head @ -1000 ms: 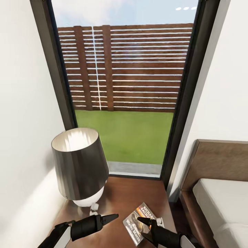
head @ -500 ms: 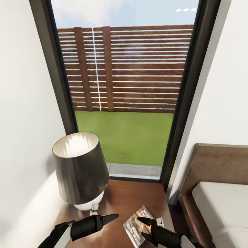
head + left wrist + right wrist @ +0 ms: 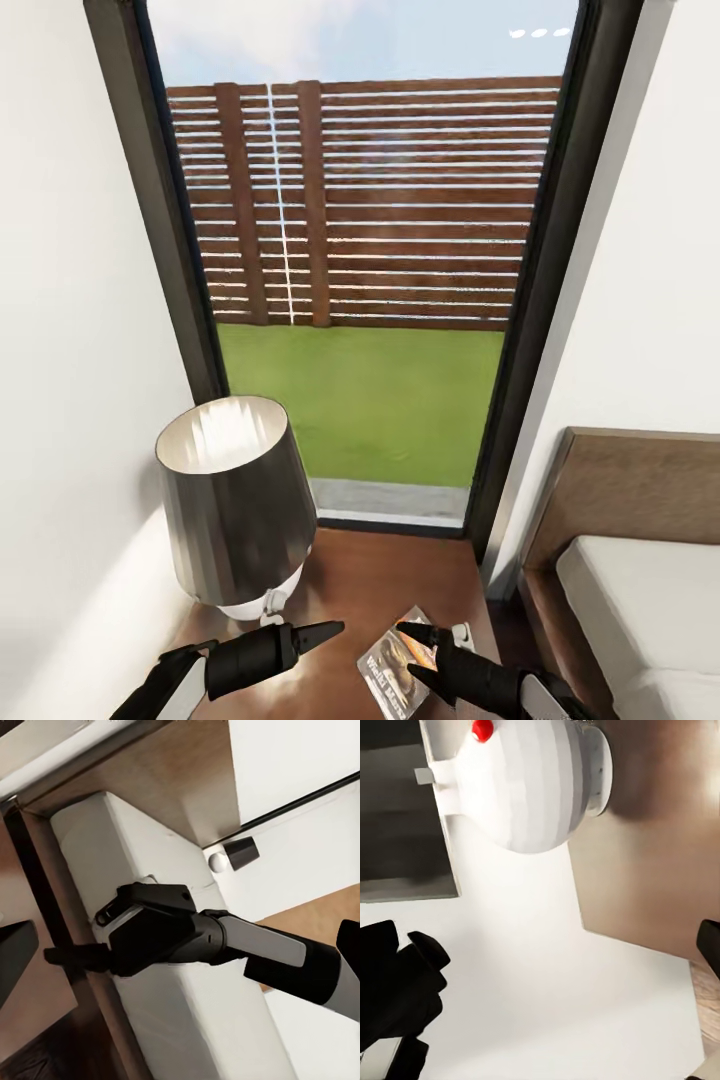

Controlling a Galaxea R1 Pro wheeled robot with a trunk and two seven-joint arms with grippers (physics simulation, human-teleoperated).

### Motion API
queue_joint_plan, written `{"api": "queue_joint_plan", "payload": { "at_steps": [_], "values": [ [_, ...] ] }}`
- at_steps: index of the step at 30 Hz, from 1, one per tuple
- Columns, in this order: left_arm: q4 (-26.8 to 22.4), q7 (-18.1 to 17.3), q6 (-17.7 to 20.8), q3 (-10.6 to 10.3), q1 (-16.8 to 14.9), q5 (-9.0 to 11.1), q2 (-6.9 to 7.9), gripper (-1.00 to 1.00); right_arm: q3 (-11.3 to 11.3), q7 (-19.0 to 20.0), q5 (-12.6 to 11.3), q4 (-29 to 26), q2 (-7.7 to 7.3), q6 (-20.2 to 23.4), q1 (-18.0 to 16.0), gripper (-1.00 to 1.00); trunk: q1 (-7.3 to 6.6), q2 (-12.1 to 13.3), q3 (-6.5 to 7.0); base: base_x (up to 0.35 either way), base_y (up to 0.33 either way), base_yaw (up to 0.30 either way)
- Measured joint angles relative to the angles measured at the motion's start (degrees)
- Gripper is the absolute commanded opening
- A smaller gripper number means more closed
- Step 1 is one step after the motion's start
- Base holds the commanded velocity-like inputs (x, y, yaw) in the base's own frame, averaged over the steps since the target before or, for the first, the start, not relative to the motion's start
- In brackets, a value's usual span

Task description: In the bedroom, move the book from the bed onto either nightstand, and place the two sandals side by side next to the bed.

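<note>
The book (image 3: 385, 668), dark with an orange band, lies flat on the glossy brown nightstand (image 3: 370, 580) near its right front. My right gripper (image 3: 405, 650) hovers just over the book with its two fingers spread open, holding nothing. My left gripper (image 3: 335, 628) points across the nightstand's front, left of the book and below the lamp; its fingers sit far apart at the edges of the left wrist view. That view also has the right gripper (image 3: 67, 958) in front of the bed's pale mattress (image 3: 150, 870). The bed (image 3: 640, 600) is at the right. The sandals are out of view.
A lamp with a dark shade (image 3: 232, 500) and round white base (image 3: 532, 787) fills the nightstand's left half. A small white part of my right gripper shows right of the book. A tall dark-framed window (image 3: 360, 300) stands behind, with white walls on both sides.
The whole picture has slid down a little, so the camera moved. The book stays flat on the nightstand. Both grippers keep the same pose and opening.
</note>
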Motion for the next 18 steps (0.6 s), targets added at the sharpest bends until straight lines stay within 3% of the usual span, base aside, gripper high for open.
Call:
{"api": "queue_joint_plan", "payload": {
  "at_steps": [18],
  "values": [
    [0.04,0.08,0.00,-0.03,0.00,0.00,-0.07,1.00,0.02,0.01,0.11,-1.50,-0.06,-0.09,0.00,1.00,-3.95,7.22,3.23,0.000,0.000,0.000]
  ]
}}
